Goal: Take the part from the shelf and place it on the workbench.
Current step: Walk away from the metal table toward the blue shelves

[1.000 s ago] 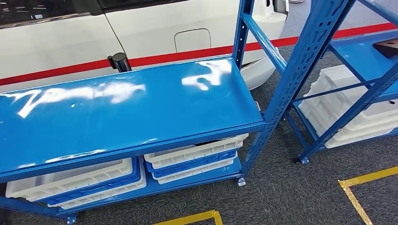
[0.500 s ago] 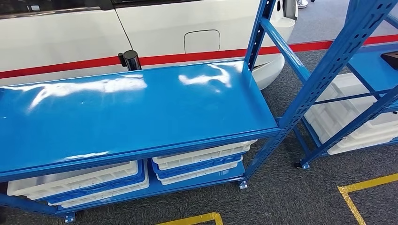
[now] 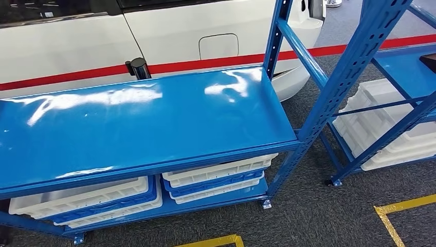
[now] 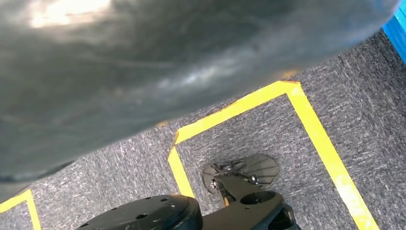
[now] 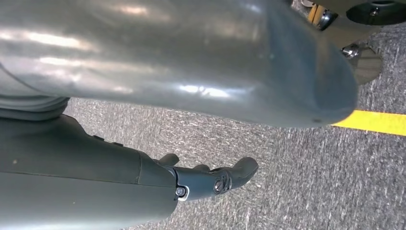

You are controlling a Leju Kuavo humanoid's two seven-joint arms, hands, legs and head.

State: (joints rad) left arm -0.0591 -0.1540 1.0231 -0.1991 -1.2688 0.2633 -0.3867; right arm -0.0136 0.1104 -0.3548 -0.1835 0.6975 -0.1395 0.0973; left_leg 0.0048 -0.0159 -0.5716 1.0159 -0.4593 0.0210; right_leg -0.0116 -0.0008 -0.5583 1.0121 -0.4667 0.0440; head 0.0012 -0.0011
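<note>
From the head I see the dark flat part (image 3: pixel 430 60), cut by the frame edge, on the right-hand blue shelf (image 3: pixel 401 67), then from the wrists my left robot hand (image 4: pixel 143 62), a grey blur whose fingers I cannot tell, above yellow floor tape (image 4: pixel 311 124), then my right robot hand (image 5: pixel 215 179), fingers loosely apart and empty over open carpet (image 5: pixel 287 163).

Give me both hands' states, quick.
Left hand: cannot be told; a grey blur close to the camera.
Right hand: open, holding nothing, fingers out above the carpet.
</note>
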